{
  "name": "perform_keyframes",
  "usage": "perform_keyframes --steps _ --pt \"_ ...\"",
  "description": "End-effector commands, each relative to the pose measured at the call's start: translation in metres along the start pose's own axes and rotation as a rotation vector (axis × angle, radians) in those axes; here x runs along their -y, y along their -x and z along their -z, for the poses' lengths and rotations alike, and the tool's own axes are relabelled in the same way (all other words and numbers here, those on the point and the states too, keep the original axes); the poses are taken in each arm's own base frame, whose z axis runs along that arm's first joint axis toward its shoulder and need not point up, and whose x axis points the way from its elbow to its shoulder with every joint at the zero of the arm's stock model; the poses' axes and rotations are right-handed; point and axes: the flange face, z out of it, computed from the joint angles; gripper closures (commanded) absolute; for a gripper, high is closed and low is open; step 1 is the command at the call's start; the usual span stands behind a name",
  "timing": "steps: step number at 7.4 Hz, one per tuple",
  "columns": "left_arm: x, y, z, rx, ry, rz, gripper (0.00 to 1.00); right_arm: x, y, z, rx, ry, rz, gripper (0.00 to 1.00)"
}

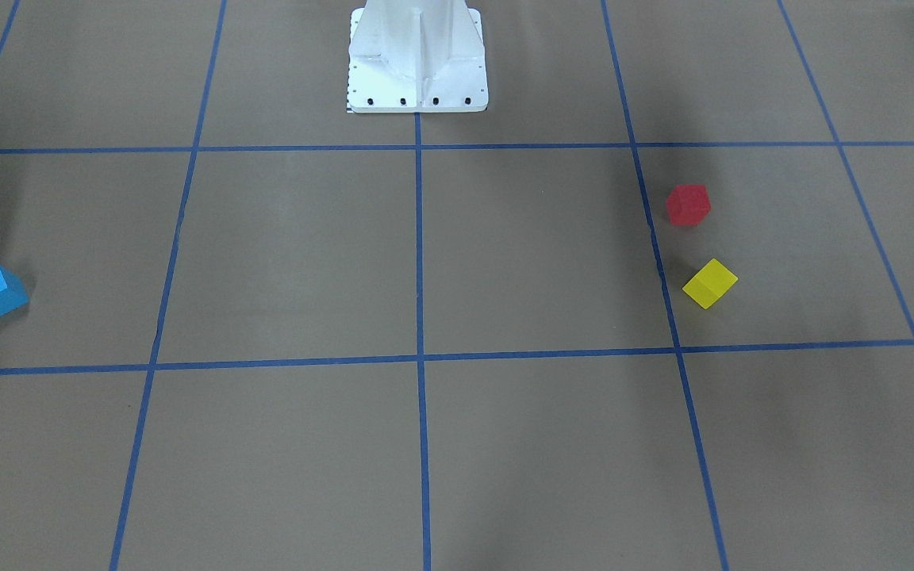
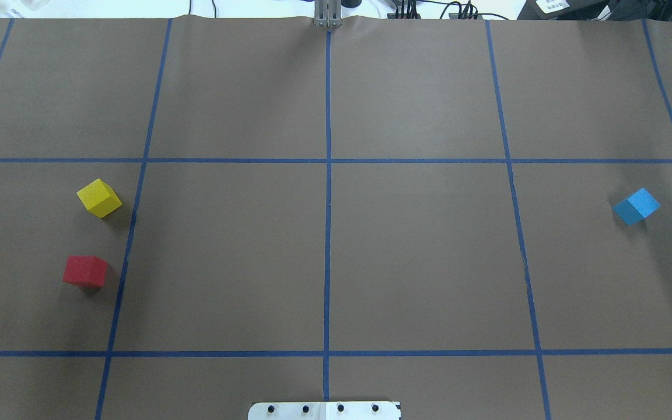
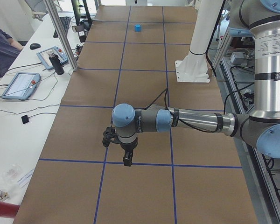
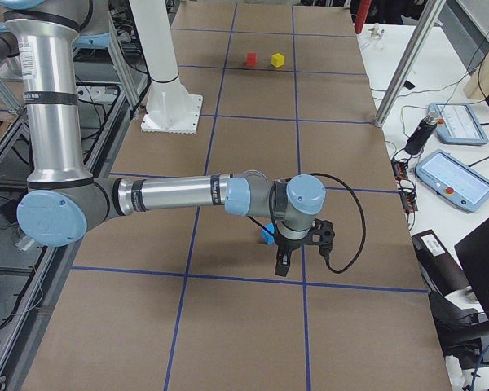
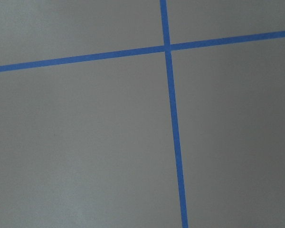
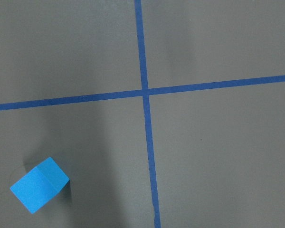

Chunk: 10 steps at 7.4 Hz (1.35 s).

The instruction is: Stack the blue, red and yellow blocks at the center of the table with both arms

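Three cubes lie apart on the brown table [image 2: 417,262]. The yellow block [image 2: 99,198] and red block [image 2: 85,271] sit close together on the left side; the blue block [image 2: 636,206] sits far right. The side views alone show the arms. My left gripper [image 3: 126,161] hangs above the table at the near end, where the arm hides the red and yellow blocks. In front of the blue block [image 4: 266,236], which peeks out behind it, hangs my right gripper [image 4: 281,267]. I cannot tell whether either gripper is open or shut. The right wrist view shows the blue block [image 6: 39,185] at lower left.
The white pedestal base [image 1: 417,71] stands at the robot's edge of the table. A white side bench with teach pendants [image 3: 19,85] and metal posts [image 3: 60,35] runs along the far edge. A person's sleeve [image 3: 0,49] shows there.
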Motion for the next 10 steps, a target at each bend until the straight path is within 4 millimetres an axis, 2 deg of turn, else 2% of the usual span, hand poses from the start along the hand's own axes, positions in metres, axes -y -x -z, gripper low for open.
perform_keyframes --steps 1,5,6,7,8,9,10 --pt "0.0 0.0 0.001 -0.001 -0.002 0.0 0.0 -0.002 -0.006 0.002 0.001 -0.002 -0.014 0.01" --pt "0.0 0.001 0.009 0.008 -0.019 0.004 0.0 -0.002 -0.008 0.002 -0.006 -0.005 -0.014 0.01" --pt "0.008 0.001 0.012 0.011 -0.025 -0.001 0.0 -0.001 -0.008 0.001 -0.008 -0.006 -0.025 0.01" --pt "0.009 0.0 0.013 0.012 -0.036 -0.009 0.0 0.0 -0.002 0.008 -0.003 -0.019 -0.013 0.01" --pt "0.007 0.001 0.011 0.009 -0.047 -0.01 0.0 0.0 0.014 0.023 -0.002 -0.055 0.023 0.01" --pt "0.01 -0.001 0.012 0.005 -0.05 -0.017 0.0 0.003 0.018 0.021 -0.002 -0.054 0.029 0.01" --pt "0.017 -0.008 0.021 0.008 -0.07 -0.035 0.0 0.014 0.033 0.034 0.001 -0.088 0.068 0.01"
